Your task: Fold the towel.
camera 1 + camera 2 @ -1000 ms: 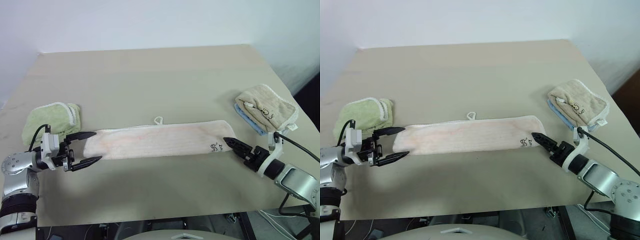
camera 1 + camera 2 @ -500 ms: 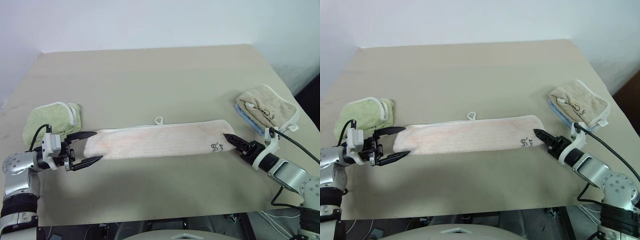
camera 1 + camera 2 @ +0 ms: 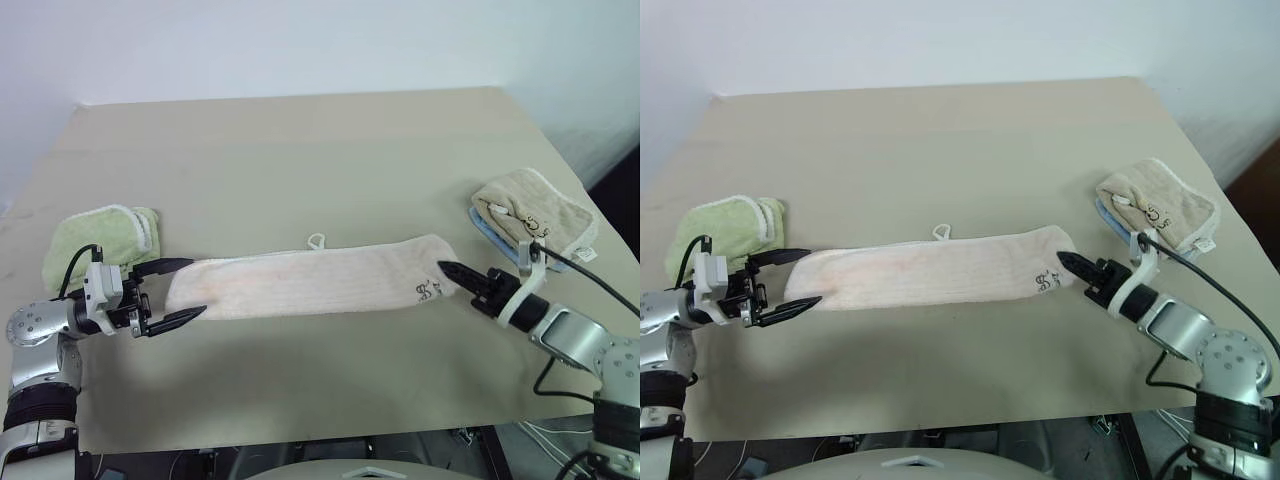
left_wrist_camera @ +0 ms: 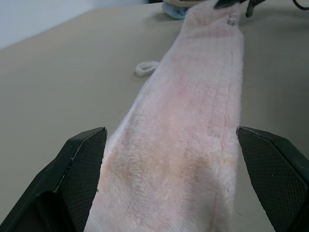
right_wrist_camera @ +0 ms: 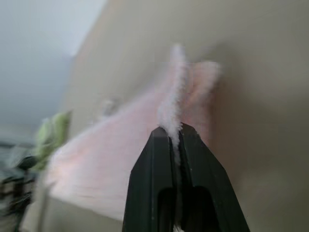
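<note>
We see the pink towel [image 3: 310, 282] lying as one long narrow strip across the near half of the table [image 3: 300, 160], running from about 9 o'clock to 3 o'clock of the table's middle. Its small white loop [image 3: 317, 241] sticks out from the far long edge, and a dark embroidered mark [image 3: 428, 291] sits near the right end.

The right gripper [image 3: 447, 270] is pinched tight on the towel's right end; in the right wrist view the cloth rises in a thin ridge between its fingers [image 5: 154, 159]. The left gripper [image 3: 178, 292] is spread wide, one finger on each side of the towel's left end, and in the left wrist view the cloth lies between the two fingers [image 4: 82, 159] without touching them that we can tell.

For room: the far half of the table, toward 12 o'clock, is bare up to its far edge. The near edge runs close below both arms. At 9 o'clock, just beyond the left gripper, lies a green towel [image 3: 100, 238]; at 3 o'clock, near the right edge, a tan towel [image 3: 535, 215] rests on a blue cloth [image 3: 497, 243].

We count one pink towel, one green, one tan, one blue cloth, and two grippers.
</note>
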### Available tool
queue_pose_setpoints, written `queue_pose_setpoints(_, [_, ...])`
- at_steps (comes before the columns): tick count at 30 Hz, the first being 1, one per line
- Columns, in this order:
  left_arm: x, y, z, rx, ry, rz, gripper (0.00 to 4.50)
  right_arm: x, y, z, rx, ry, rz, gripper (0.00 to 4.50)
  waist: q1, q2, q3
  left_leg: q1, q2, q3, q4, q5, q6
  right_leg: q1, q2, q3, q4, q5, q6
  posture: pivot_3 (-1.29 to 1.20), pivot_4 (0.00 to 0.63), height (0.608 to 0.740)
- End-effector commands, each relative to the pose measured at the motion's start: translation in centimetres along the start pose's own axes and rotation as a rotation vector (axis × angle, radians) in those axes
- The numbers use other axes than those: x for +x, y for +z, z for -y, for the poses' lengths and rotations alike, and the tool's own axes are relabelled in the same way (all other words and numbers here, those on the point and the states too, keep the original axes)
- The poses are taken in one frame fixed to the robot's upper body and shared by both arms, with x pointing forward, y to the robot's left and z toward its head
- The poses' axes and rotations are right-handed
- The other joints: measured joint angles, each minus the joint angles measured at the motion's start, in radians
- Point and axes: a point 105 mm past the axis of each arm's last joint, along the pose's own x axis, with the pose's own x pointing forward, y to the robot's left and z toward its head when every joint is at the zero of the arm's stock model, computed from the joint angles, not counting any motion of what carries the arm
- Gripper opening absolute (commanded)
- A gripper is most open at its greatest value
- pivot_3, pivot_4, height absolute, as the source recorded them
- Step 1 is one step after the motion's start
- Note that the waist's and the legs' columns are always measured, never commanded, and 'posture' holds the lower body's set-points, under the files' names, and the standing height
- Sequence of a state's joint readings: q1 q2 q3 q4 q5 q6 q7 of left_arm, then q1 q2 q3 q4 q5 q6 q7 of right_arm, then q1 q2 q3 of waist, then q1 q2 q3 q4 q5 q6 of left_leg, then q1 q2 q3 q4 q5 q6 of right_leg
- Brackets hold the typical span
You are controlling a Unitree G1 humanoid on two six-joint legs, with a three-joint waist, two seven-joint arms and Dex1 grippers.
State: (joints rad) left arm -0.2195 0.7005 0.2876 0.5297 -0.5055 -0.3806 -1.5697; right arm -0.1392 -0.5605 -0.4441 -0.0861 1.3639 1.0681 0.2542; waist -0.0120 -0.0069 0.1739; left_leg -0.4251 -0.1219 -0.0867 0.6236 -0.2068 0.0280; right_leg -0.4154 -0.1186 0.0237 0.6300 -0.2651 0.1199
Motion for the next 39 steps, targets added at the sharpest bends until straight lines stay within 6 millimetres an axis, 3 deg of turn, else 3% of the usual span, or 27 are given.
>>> queue_pose_setpoints(1, [-0.1, 0.4, -0.4, 0.03, 0.009, -0.002, 4.5, 1.2, 0.2, -3.4, -0.058, 0.131, -0.032, 0.03, 0.001, 0.0, 0.0, 0.0, 0.0, 0.0, -0.001, 0.0, 0.0, -0.001, 0.0, 0.0, 0.0, 0.001, 0.001, 0.0, 0.15, 0.728])
queue_pose_setpoints(7, [-0.1, 0.5, -0.5, 0.036, 0.013, -0.005, 4.5, 3.3, -0.6, -6.4, -0.06, 0.254, -0.088, 0.03, 0.001, 0.0, 0.0, -0.002, 0.0, 0.001, -0.005, 0.001, 0.002, -0.005, -0.001, 0.0, 0.0, 0.002, 0.003, 0.0, 0.15, 0.728])
queue_pose_setpoints(18, [0.1, 0.5, -0.6, 0.04, 0.014, -0.009, 4.5, 8.9, -6.1, -10.5, -0.043, 0.391, -0.271, 0.03, -0.002, 0.0, 0.0, -0.001, 0.0, 0.002, -0.008, 0.001, 0.002, -0.009, 0.0, 0.0, 0.001, 0.003, 0.004, 0.0, 0.15, 0.728])
queue_pose_setpoints(22, [0.1, 0.6, -0.7, 0.043, 0.015, -0.01, 4.5, 10.1, -8.0, -10.7, -0.077, 0.372, -0.328, 0.03, -0.002, 0.0, 0.0, -0.001, 0.0, 0.002, -0.008, 0.001, 0.002, -0.009, 0.0, 0.0, 0.001, 0.006, 0.004, 0.0, 0.15, 0.728])
queue_pose_setpoints(28, [0.0, 0.7, -0.7, 0.045, 0.018, -0.013, 4.5, 10.7, -9.0, -10.4, -0.093, 0.348, -0.361, 0.03, -0.002, 0.0, 0.0, -0.001, 0.0, 0.002, -0.008, 0.001, 0.002, -0.01, 0.0, -0.002, 0.001, 0.016, 0.005, 0.0, 0.15, 0.728])
queue_pose_setpoints(39, [0.3, 0.7, -0.8, 0.048, 0.011, -0.014, 4.5, 9.8, -9.9, -9.9, -0.176, 0.336, -0.462, 0.03, -0.002, 0.0, 0.0, -0.001, 0.0, 0.002, -0.008, 0.001, 0.002, -0.01, 0.0, -0.002, 0.001, 0.016, 0.005, 0.0, 0.15, 0.728])
